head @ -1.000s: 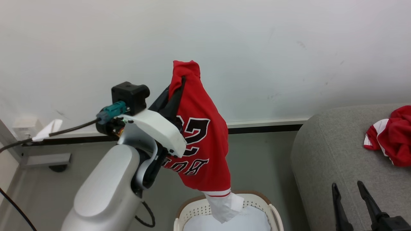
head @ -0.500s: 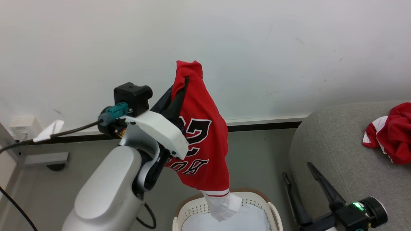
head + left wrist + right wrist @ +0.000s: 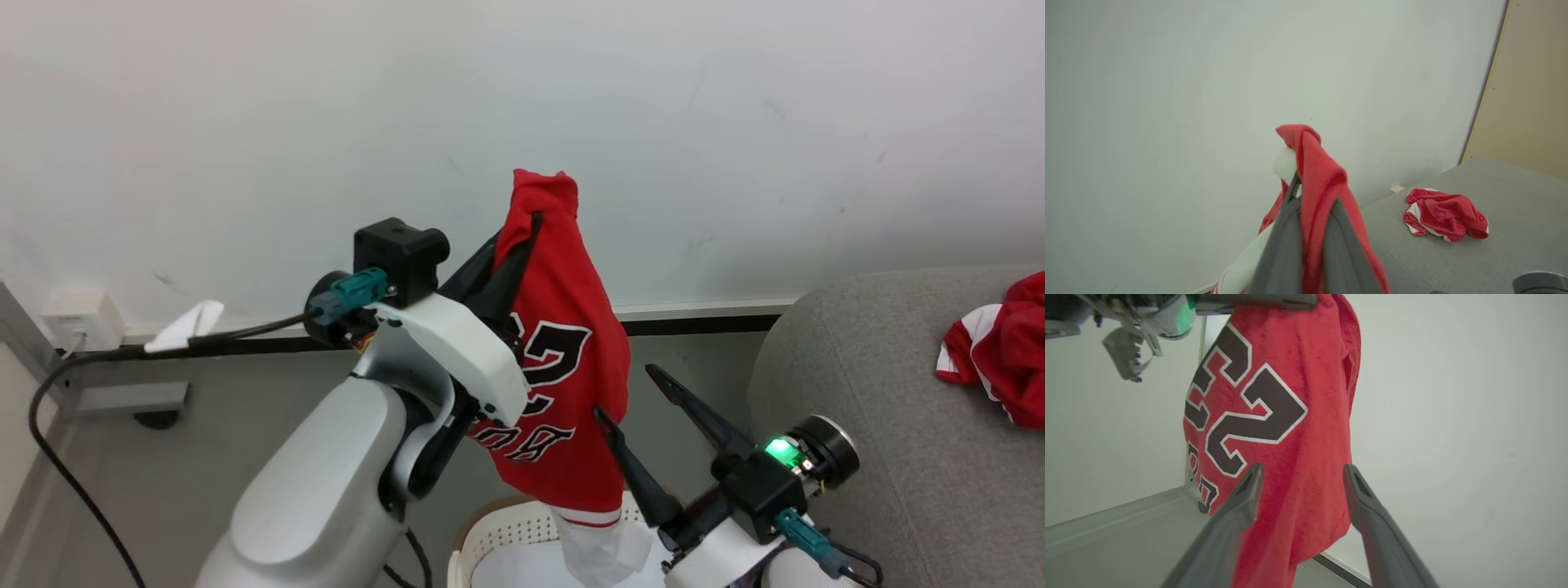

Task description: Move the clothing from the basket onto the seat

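- Held aloft at the centre of the head view: the red jersey [image 3: 563,384], pinched by its top fold, black-and-white number and lettering upside down.
- Clenched on that fold: the left gripper [image 3: 531,227], raised on its pale arm from the lower left. In the left wrist view, red cloth draped over and between the two dark fingers.
- Below the jersey's striped hem, a piece of white cloth [image 3: 600,551], dangling over the opening of the cream perforated basket [image 3: 500,532] at the bottom centre. Cannot tell whether touching the basket.
- Reaching up from the lower right: the right gripper [image 3: 624,390], fingers spread wide, nothing between them, tips just beside the jersey's right edge. In the right wrist view, the jersey's printed face framed between both tips, contact not discernible.
- On the grey sofa [image 3: 857,408] at the right edge, a second red-and-white garment [image 3: 1000,359], crumpled, well apart from the jersey and the basket.
- Behind all this, a pale wall [image 3: 245,122] with a dark baseboard [image 3: 694,327].
- At the far left, a wall socket [image 3: 77,314] and a black cable [image 3: 261,328] running to the left wrist.
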Available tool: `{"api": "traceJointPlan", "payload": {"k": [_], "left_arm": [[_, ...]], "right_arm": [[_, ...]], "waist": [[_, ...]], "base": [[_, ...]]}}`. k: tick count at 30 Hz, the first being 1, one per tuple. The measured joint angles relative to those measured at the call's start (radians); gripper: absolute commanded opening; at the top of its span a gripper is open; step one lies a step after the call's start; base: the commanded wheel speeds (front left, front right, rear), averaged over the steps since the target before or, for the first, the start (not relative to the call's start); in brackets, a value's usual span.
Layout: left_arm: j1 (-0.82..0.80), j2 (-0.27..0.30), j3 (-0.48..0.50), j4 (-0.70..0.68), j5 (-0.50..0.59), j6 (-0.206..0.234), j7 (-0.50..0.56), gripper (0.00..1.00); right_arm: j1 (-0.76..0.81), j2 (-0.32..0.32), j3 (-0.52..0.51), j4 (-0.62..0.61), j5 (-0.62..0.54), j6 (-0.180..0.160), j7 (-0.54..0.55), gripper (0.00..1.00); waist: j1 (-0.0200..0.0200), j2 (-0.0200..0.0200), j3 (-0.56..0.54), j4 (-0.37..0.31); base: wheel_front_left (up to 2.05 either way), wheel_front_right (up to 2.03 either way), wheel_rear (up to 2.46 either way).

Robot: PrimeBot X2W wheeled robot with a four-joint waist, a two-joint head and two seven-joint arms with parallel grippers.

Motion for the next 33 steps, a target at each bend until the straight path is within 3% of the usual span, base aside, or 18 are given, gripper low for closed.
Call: {"api": "traceJointPlan", "payload": {"k": [10,11,12,17,23,26,27,28,33], "left_arm": [[-0.009,-0.053,-0.053,0.013,-0.016,-0.027,0.017,0.00],[-0.010,-0.060,-0.058,0.017,-0.018,-0.031,0.017,0.00],[-0.011,-0.067,-0.063,0.021,-0.023,-0.034,0.016,0.00],[-0.018,-0.086,-0.076,0.039,-0.040,-0.040,0.009,0.00],[-0.021,-0.085,-0.074,0.059,-0.043,-0.038,-0.004,0.00],[-0.021,-0.080,-0.070,0.066,-0.043,-0.033,-0.012,0.39],[-0.021,-0.078,-0.069,0.068,-0.043,-0.033,-0.014,0.77],[-0.021,-0.077,-0.070,0.070,-0.043,-0.032,-0.017,1.00],[-0.021,-0.073,-0.075,0.078,-0.043,-0.024,-0.017,1.00]], "right_arm": [[-0.210,0.018,0.121,0.244,0.022,0.000,0.000,1.00],[-0.223,0.019,0.131,0.258,0.043,0.000,0.000,0.81],[-0.230,0.019,0.137,0.265,0.069,0.000,0.000,0.00],[-0.251,0.020,0.176,0.276,0.163,0.000,0.000,0.00],[-0.253,0.020,0.164,0.277,0.176,0.000,0.000,0.00],[-0.253,0.020,0.149,0.272,0.176,0.000,0.000,0.00],[-0.253,0.020,0.143,0.270,0.176,0.000,0.000,0.00],[-0.252,0.020,0.136,0.267,0.181,0.000,0.000,0.00],[-0.248,0.020,0.126,0.266,0.182,0.000,0.000,0.00]], "waist": [[0.0000,0.0000,-0.005,0.034],[0.0001,0.0000,-0.006,0.039],[0.0001,0.0000,-0.007,0.044],[0.0000,0.0000,-0.014,0.067],[0.0000,0.0000,-0.011,0.067],[0.0000,0.0000,-0.009,0.061],[0.0000,0.0000,-0.008,0.059],[0.0000,0.0000,-0.008,0.057],[0.0000,0.0000,-0.003,0.048]], "base": [[0.00,0.00,0.00],[0.00,0.00,0.00],[0.00,0.00,0.00],[0.00,0.00,0.00],[0.00,0.00,0.00],[0.00,0.00,0.00],[0.00,0.00,0.00],[0.00,0.00,0.00],[0.00,0.00,0.00]]}}
